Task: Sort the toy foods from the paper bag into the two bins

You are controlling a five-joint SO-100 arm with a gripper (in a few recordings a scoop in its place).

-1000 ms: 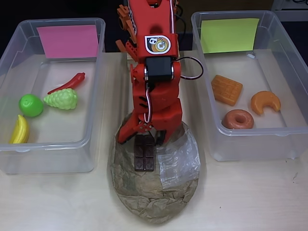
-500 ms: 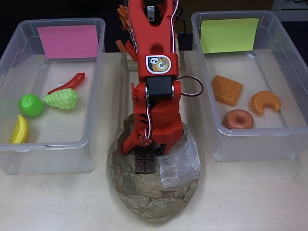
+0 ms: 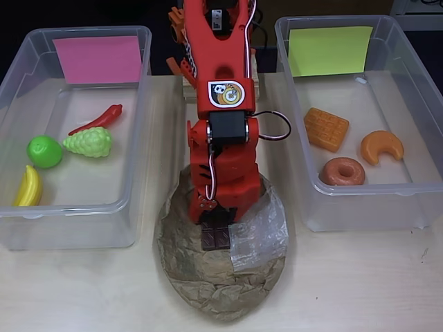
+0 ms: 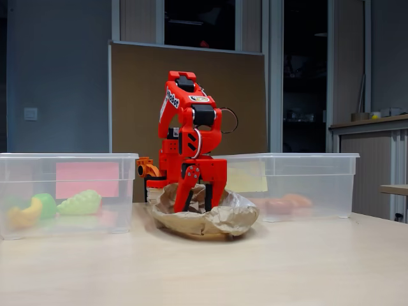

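Two bins: pink-label bin (image 3: 21,76) at 9 o'clock, green-label bin (image 3: 415,76) at 3 o'clock. One bag (image 3: 208,290) at 6 o'clock. Eight toys: banana (image 3: 28,187), apple (image 3: 44,151), grapes (image 3: 88,142), chili (image 3: 97,119); waffle (image 3: 325,128), croissant (image 3: 381,146), donut (image 3: 342,171); one chocolate bar (image 3: 216,238) on the bag. One arm (image 3: 218,62).

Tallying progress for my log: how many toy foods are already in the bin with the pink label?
4, all in the pink-label bin: red chili, light-green grapes, green apple, yellow banana. Nothing seems hidden in the overhead view.
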